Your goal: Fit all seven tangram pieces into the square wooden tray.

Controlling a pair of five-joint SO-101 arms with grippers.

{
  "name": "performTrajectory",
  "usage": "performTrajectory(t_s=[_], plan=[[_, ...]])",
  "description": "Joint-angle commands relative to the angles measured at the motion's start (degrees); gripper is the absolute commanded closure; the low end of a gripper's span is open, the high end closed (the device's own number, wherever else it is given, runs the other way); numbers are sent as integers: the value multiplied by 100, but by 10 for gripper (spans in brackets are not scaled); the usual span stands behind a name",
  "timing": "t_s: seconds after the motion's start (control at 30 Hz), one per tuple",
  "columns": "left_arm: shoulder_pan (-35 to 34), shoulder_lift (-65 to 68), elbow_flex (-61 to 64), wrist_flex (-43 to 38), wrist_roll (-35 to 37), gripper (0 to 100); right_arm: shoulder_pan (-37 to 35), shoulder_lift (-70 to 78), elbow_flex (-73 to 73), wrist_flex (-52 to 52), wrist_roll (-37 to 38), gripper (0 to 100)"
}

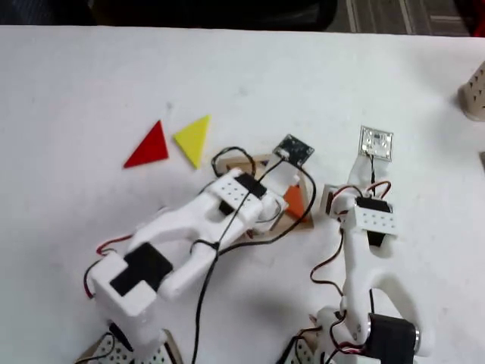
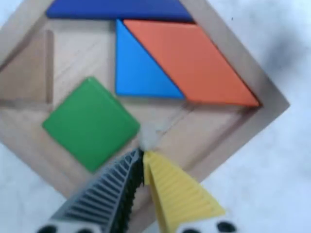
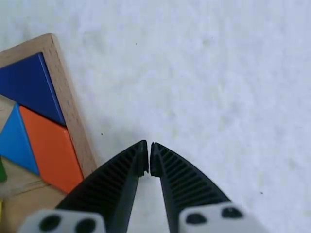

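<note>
In the square wooden tray (image 2: 272, 104): dark blue triangle (image 2: 116, 8) along one edge, light blue triangle (image 2: 138, 68) touching the orange parallelogram (image 2: 194, 63), green square (image 2: 90, 124) apart from them. Over the tray's bare wood, just beside the green square: left jaws pressed shut, gripping nothing. Out on the counter (image 1: 91, 83), well apart from the tray: red triangle (image 1: 149, 146) and yellow triangle (image 1: 193, 138), side by side. Above the counter near the tray's rim: right jaws closed, tips seemingly touching, empty
</note>
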Motion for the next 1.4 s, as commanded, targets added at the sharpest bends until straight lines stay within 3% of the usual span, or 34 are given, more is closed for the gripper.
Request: performTrajectory(t_s=[0.0,0.2,0.5,0.7,0.77,1.0,1.2,1.37], plan=[[-136,145,-510,-193,-18,976,31,-180,-255,-101,62,981],[-418,286,-738,-598,-18,976,31,-180,-255,-101,62,981],[-505,-277,-686,-589,-9,976,31,-180,-264,-101,62,981],[-822,-1367,-185,-519,1081,976,31,-207,-264,-101,70,981],[-840,-1675,44,-589,1152,975,31,-198,-264,-101,70,981],[-804,-1692,1064,-1987,1196,976,31,-189,-264,-101,70,981],[-497,-1631,1424,-2084,1178,976,31,-189,-264,-101,70,981],[-382,-1622,1204,-2734,1204,976,22,-189,-264,-101,70,981]])
